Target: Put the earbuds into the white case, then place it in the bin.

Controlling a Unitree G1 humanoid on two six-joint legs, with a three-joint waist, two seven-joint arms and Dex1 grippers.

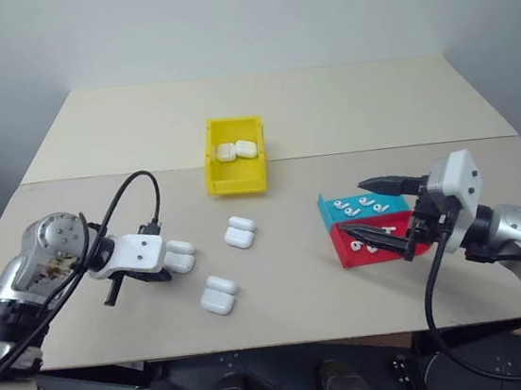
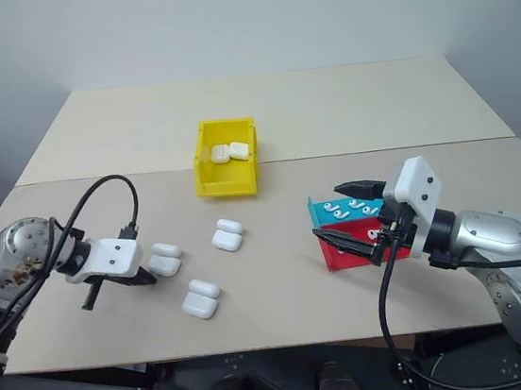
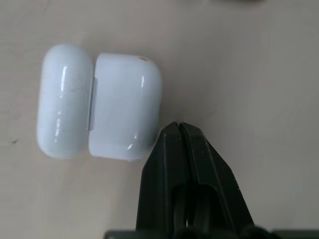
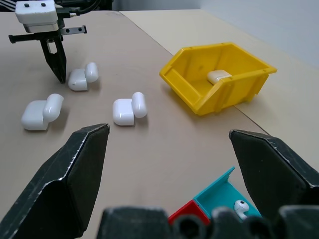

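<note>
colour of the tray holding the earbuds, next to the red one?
Teal; head camera shows it best.

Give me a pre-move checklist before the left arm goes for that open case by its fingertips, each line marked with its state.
1. Left gripper open enough to take the white case: not ok, its fingers are shut beside the case.
2. Case lid open for loading: ok, lid swung back on its hinge.
3. Earbuds available: ok, several lie in the teal tray and red tray.
4. Right gripper ready to pick: ok, open above the trays, holding nothing.
5. Bin has room: ok, two cases inside, floor space left.
6. Case cavity empty: cannot tell.
</note>
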